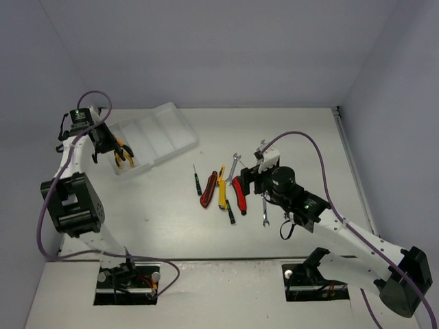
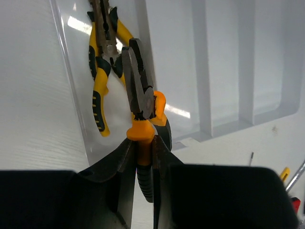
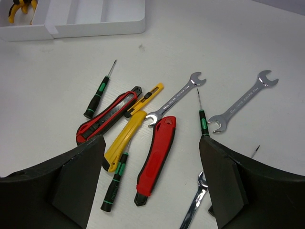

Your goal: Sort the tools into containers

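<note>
Orange-handled pliers (image 2: 143, 98) are hanging over the end compartment of the translucent white plastic tray (image 2: 205, 71); left gripper (image 2: 143, 148) is clamping one handle. Yellow-black pliers (image 2: 101, 71) are lying flat inside that compartment. Right gripper (image 3: 152, 143), jaws spread wide, is hovering over red utility knife (image 3: 155, 160), silver wrenches (image 3: 243, 100), thin screwdrivers (image 3: 97, 93), all lying scattered on the matte white table (image 3: 228, 38). Plain pale grey walls (image 1: 206, 48) are enclosing it.
</note>
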`<state>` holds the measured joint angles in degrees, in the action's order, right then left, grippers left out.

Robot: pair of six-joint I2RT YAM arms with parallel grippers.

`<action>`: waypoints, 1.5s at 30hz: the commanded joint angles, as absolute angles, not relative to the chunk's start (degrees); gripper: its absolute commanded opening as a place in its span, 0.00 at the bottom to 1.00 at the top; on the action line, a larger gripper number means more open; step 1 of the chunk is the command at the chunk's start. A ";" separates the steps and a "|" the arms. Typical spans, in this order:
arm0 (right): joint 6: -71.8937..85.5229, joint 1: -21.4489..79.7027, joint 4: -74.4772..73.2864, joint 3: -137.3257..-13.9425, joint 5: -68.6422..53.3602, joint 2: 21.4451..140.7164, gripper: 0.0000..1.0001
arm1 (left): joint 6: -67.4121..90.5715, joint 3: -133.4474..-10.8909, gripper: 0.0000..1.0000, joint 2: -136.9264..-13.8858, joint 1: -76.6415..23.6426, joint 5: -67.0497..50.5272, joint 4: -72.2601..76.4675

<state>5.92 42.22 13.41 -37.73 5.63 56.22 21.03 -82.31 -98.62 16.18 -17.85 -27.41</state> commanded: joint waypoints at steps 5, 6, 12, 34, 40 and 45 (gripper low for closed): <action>4.92 40.08 14.81 -35.51 6.28 51.29 0.78 | 16.18 -86.66 0.02 -105.20 17.40 -18.20 -25.71; 4.90 39.97 14.74 -35.42 6.37 51.07 0.78 | 15.82 -86.64 0.08 -105.75 17.38 -17.82 -25.69; 5.31 39.59 13.69 -36.32 7.40 52.69 0.78 | 14.99 -86.27 0.57 -104.59 17.46 -15.54 -25.96; 11.04 35.12 9.29 -36.24 8.74 51.61 0.77 | 15.78 -79.15 0.68 -90.03 -29.75 -2.69 -30.05; 12.29 35.07 8.05 -34.93 8.96 49.25 0.77 | 17.76 -79.17 0.68 -97.26 -37.20 -1.97 -27.98; 12.49 34.98 7.19 -34.98 8.71 48.15 0.77 | 19.52 -78.56 0.67 -101.67 -38.06 -3.95 -26.54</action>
<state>11.60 35.27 5.50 -34.85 7.60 49.46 17.08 -77.97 -101.56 -38.31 -3.72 -29.53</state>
